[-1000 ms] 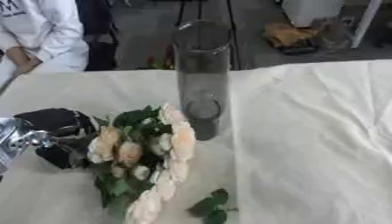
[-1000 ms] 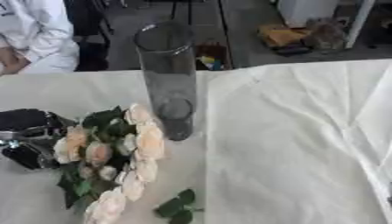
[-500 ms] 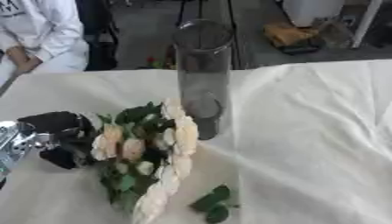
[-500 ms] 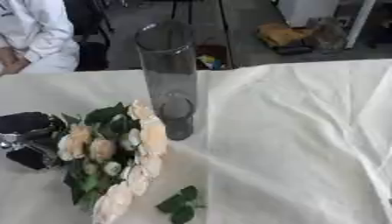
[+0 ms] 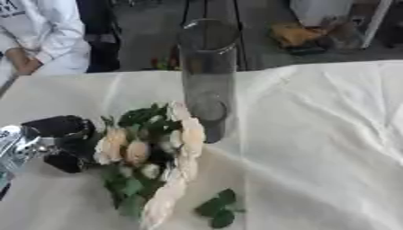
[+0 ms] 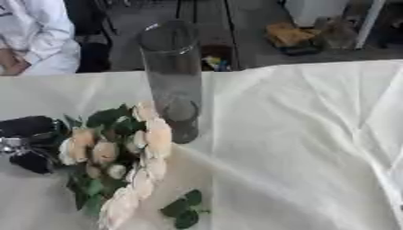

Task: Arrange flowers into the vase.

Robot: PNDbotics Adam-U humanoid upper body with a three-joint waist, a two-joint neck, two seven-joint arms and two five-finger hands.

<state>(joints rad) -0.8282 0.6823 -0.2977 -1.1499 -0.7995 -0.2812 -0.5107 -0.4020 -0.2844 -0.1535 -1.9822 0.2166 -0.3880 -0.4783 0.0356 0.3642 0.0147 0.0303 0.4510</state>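
Left eye view: black left hand (image 5: 63, 143), fingers curled on cream rose bunch (image 5: 154, 148), should lift stems clear before tipping into tall clear glass vase (image 5: 207, 76).

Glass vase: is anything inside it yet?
The glass vase looks empty; no stems show through it. The bouquet sits beside it at the left hand, whose fingers are in view.

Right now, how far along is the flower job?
Early. Done: nothing yet, the glass vase stands upright and holds no flowers. In hand: the left hand is at the flower bunch on the white cloth, fingers in view. Left: lift the bunch, put it in. A loose leaf sprig lies nearby.
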